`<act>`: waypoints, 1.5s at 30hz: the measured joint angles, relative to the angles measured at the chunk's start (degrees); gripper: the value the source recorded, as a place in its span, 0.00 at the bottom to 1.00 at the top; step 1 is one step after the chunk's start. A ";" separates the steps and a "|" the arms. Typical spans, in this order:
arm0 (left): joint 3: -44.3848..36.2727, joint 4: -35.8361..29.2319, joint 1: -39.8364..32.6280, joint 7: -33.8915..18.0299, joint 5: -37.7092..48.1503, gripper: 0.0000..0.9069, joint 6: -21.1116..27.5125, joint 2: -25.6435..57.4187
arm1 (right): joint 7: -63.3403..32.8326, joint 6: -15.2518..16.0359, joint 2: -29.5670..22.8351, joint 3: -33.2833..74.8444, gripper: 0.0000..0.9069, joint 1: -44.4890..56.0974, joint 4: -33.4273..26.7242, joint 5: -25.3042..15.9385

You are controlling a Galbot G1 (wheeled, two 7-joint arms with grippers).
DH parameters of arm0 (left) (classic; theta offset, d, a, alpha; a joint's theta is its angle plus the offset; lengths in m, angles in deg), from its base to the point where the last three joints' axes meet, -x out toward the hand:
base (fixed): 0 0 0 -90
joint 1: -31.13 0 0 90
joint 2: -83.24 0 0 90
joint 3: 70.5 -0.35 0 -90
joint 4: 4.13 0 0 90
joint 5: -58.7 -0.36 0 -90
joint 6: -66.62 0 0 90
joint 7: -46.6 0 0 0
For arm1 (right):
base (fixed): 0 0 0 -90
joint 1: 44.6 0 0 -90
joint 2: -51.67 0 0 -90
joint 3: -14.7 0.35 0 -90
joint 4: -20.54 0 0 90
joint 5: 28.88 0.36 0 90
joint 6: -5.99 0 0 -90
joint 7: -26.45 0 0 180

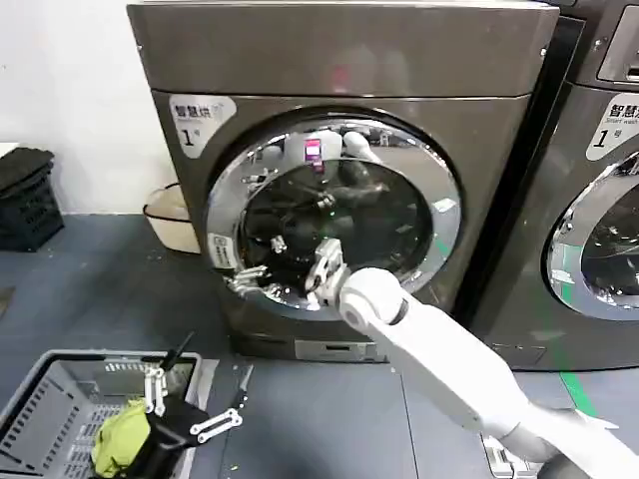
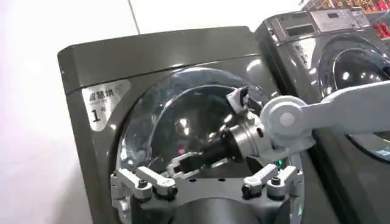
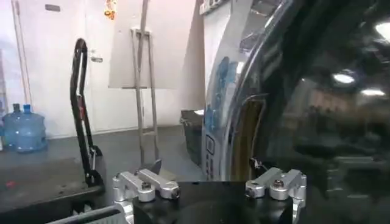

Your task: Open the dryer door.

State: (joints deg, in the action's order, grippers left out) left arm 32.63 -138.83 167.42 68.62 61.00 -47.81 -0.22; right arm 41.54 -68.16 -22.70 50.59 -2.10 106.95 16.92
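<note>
The right arm stretches forward and leftward from the near right, its wrist bent, with the right gripper spread open at the far end. The left gripper hangs low at near left, fingers apart.

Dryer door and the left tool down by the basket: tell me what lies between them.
In the head view, bare grey floor separates the left tool, hovering over the basket, from the dryer door. The right tool is at the door.

The large round dryer door has a wide, mirror-bright chrome ring around glossy dark tinted glass — set in a smooth, satin grey-brown metal dryer cabinet. The grey slatted plastic basket looks matt; the crumpled yellow-green cloth inside — soft, dull.
</note>
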 joint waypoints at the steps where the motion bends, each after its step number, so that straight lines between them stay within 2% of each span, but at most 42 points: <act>1: -0.01 0.00 0.04 0.01 0.00 1.00 0.00 0.00 | 0.08 -0.03 -0.25 -0.09 1.00 -0.10 -0.37 -0.07; 20: -0.20 -0.10 0.17 0.07 0.07 1.00 -0.01 0.05 | 5.50 -0.67 -1.71 -1.24 1.00 -1.36 -3.82 -0.65; 36: 0.09 0.00 -0.07 0.09 0.22 1.00 0.16 0.16 | 12.69 -1.04 3.28 -1.52 1.00 0.44 1.26 2.62; 45: 1.48 0.71 -0.79 0.09 1.37 1.00 0.58 0.53 | 16.54 0.31 8.34 -1.34 1.00 2.18 6.40 4.41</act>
State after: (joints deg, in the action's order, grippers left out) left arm 34.11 -138.12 166.63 68.72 62.37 -47.23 0.31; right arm 58.08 -67.85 -14.36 49.24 0.08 113.35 21.33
